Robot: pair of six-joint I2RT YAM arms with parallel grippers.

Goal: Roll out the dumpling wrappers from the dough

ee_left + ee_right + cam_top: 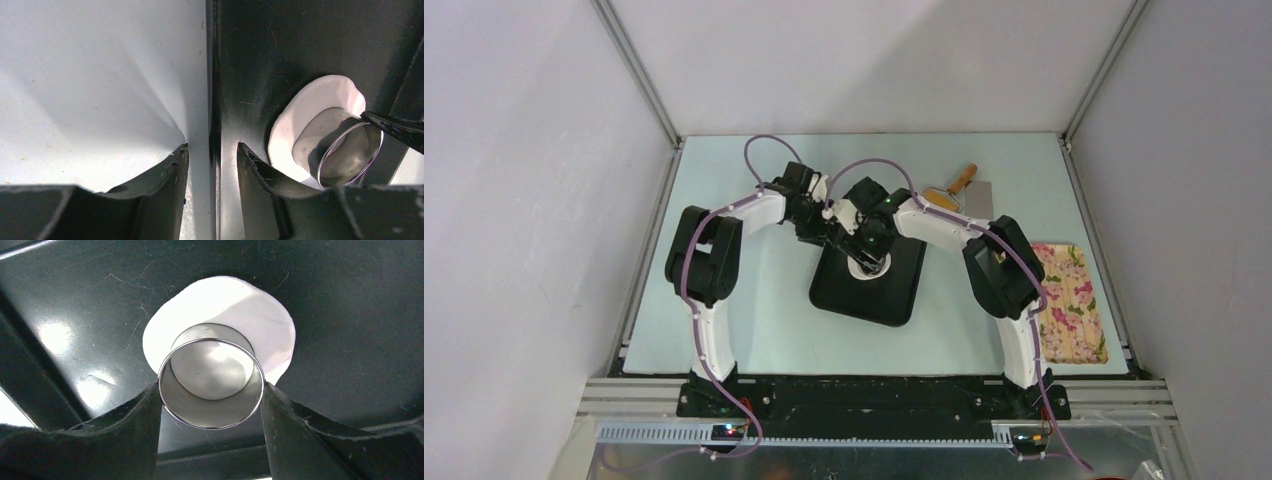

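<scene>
From above, the dough (865, 269) showed white on the tray (894, 300); by the left wrist, the left gripper (212, 150) stood half open astride the tray's rim, holding nothing, dough just beside it; by the right wrist, the right gripper (211, 389) clasped the cup (210, 412) standing on that flattened dough.

soft, even light from above. white glare patches on the black tray (345, 310) at the left of my right wrist view; the steel cup (210, 410) gleams; my fingers (125, 440) blur dark at bottom.
</scene>
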